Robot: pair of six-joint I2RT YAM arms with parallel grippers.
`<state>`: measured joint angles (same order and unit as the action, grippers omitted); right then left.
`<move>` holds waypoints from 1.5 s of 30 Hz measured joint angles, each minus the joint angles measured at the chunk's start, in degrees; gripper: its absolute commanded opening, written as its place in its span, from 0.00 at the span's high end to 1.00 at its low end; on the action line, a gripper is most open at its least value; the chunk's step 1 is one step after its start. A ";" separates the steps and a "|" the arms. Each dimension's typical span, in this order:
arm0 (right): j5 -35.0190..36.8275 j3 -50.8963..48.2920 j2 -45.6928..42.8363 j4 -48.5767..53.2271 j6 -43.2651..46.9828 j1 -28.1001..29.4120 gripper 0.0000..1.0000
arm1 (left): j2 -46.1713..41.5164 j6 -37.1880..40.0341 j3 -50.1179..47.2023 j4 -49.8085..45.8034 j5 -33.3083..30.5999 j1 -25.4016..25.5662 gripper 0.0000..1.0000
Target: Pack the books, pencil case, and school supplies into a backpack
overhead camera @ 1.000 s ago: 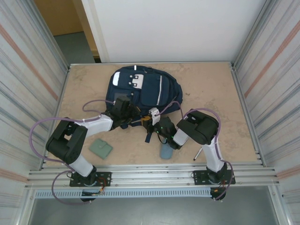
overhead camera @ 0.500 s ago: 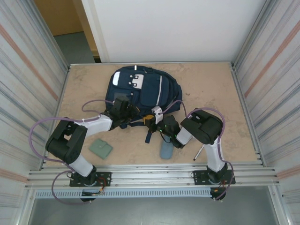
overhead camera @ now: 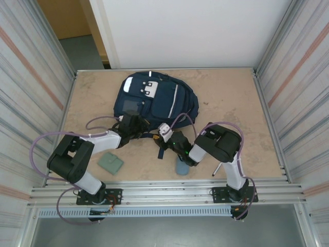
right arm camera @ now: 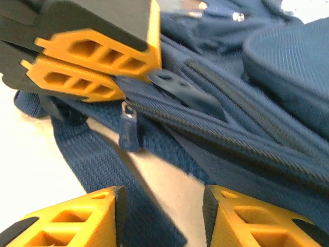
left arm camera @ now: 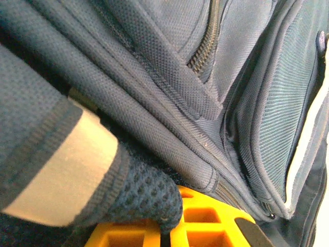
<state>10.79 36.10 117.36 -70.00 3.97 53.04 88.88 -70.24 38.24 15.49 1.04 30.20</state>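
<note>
The navy backpack [overhead camera: 157,98] lies flat at the middle back of the table. My left gripper [overhead camera: 148,135] is at its near edge, shut on a fold of mesh backpack fabric [left arm camera: 146,193]. In the right wrist view the left gripper [right arm camera: 134,77] pinches the fabric just above a zipper pull [right arm camera: 128,128]. My right gripper [overhead camera: 163,140] is open over a dark strap [right arm camera: 103,170], nothing between its fingers [right arm camera: 252,218]. The blue-grey pencil case [overhead camera: 182,165] lies near the front edge. The grey-green pad [overhead camera: 111,162] and the marker [overhead camera: 217,169] rest on the table. The book and the silvery bar are hidden.
Metal rails [overhead camera: 164,191] run along the table's near edge, and ribbed walls close both sides. Purple cables [overhead camera: 97,121] loop beside the left arm. Bare tabletop [overhead camera: 231,98] lies to the right of the backpack.
The left gripper has drawn back slightly toward the near side with the backpack's edge. The right gripper has shifted left and nearer, ending close under the left one.
</note>
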 measured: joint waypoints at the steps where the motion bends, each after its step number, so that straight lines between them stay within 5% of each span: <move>1: 1.62 0.92 0.33 -0.02 1.68 0.57 0.55 | -0.20 -0.33 0.00 -0.02 -0.24 0.13 1.00; 14: 11.34 7.80 3.87 1.14 8.46 4.39 0.58 | 0.70 -6.67 -0.02 4.59 0.52 1.70 1.00; 26: 20.68 11.21 4.87 4.31 1.16 5.05 1.00 | 0.70 -9.38 -0.33 5.90 -1.62 2.32 1.00; 45: 22.77 8.50 0.00 8.31 -5.60 6.54 1.00 | -2.89 -3.08 -0.39 0.52 -3.23 1.84 1.00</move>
<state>33.56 44.60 117.36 -61.69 -1.63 59.57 86.00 -73.32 37.85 16.01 -2.20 32.03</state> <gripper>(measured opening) 0.046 0.083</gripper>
